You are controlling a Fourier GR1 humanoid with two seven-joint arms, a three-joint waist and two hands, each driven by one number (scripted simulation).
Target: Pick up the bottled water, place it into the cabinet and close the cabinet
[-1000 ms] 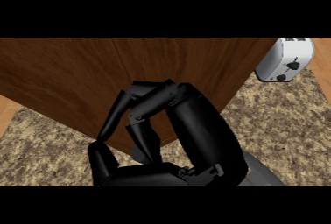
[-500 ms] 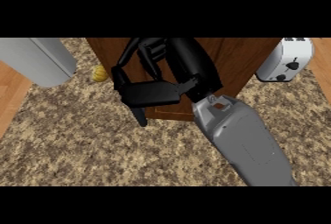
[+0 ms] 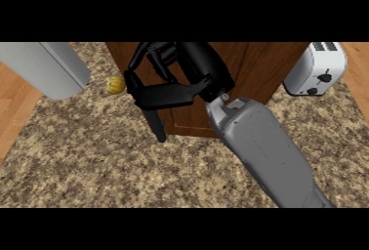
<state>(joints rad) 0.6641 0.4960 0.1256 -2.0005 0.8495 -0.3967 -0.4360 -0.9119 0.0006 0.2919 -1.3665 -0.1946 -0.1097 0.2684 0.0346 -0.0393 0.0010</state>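
Note:
The brown wooden cabinet [image 3: 252,63] stands at the top middle of the counter, its door face towards me. My right hand [image 3: 167,95] lies against the left part of that door, at the end of the grey forearm [image 3: 267,151] that comes in from the lower right. Its fingers [image 3: 153,56] curl over to the left, tips down, with nothing held, and the thumb [image 3: 155,127] reaches left, its tip bent up. No bottled water shows; the cabinet's inside is hidden. My left hand is out of view.
A white toaster [image 3: 315,68] stands right of the cabinet. A small yellow object [image 3: 115,85] lies at the cabinet's left side. A big grey rounded shape [image 3: 45,68] fills the upper left. The speckled counter [image 3: 108,171] has wooden flooring at both sides.
The right hand has moved up and away from me to the cabinet door, its forearm now showing. The yellow object and the grey shape have come into sight at the left.

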